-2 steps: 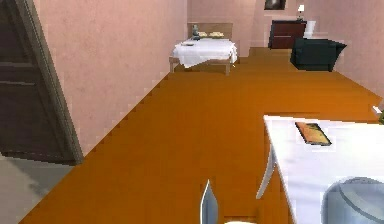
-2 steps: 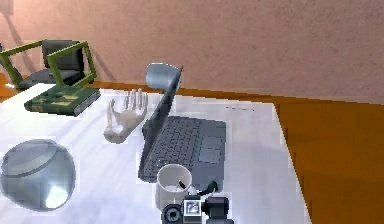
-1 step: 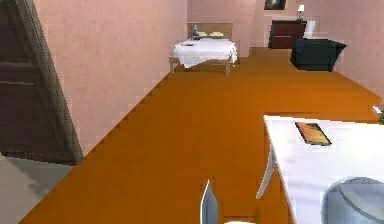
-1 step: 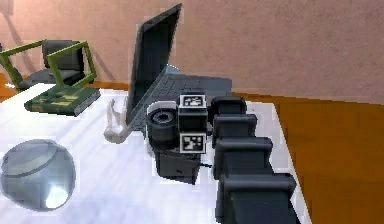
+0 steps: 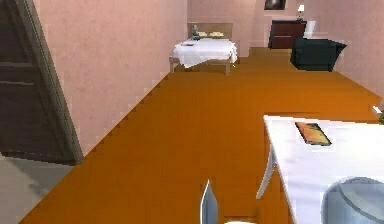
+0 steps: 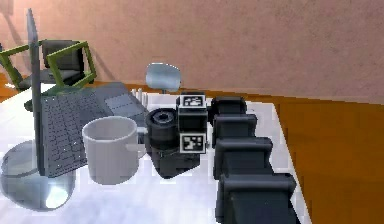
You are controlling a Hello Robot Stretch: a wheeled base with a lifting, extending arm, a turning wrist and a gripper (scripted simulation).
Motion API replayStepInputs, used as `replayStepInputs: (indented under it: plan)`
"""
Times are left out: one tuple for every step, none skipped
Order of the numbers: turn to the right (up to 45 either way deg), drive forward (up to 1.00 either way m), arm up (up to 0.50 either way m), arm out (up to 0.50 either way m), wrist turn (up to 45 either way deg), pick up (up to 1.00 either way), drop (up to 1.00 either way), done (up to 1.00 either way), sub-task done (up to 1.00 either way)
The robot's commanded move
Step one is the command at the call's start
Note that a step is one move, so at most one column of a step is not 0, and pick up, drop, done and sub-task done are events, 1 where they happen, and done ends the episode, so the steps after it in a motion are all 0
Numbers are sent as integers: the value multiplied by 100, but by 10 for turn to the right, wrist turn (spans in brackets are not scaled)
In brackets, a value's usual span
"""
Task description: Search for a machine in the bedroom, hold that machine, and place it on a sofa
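On a white table [image 6: 250, 120] my arm reaches out, and the gripper [image 6: 158, 138] sits left of its two marked white squares. A white mug [image 6: 112, 150] stands right beside the gripper's far end. I cannot tell whether the gripper holds anything. An open grey laptop [image 6: 85, 120] lies just beyond the mug, towards the arm side view's left. A small blue-grey object [image 6: 163, 76] stands near the table's far edge.
A round glass bowl stands at the table's near left. A green-framed chair [image 6: 62, 58] stands behind it. Ahead lie orange floor [image 5: 200, 120], a white bed [image 5: 205, 50], a dark dresser [image 5: 285, 34], a dark armchair [image 5: 318, 52] and a door [image 5: 25, 90].
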Motion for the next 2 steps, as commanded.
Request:
replayStepInputs:
  plan:
    - [0, 0, 0, 0, -450, 0, 0, 0, 0]
    - [0, 0, 0, 0, -450, 0, 0, 0, 0]
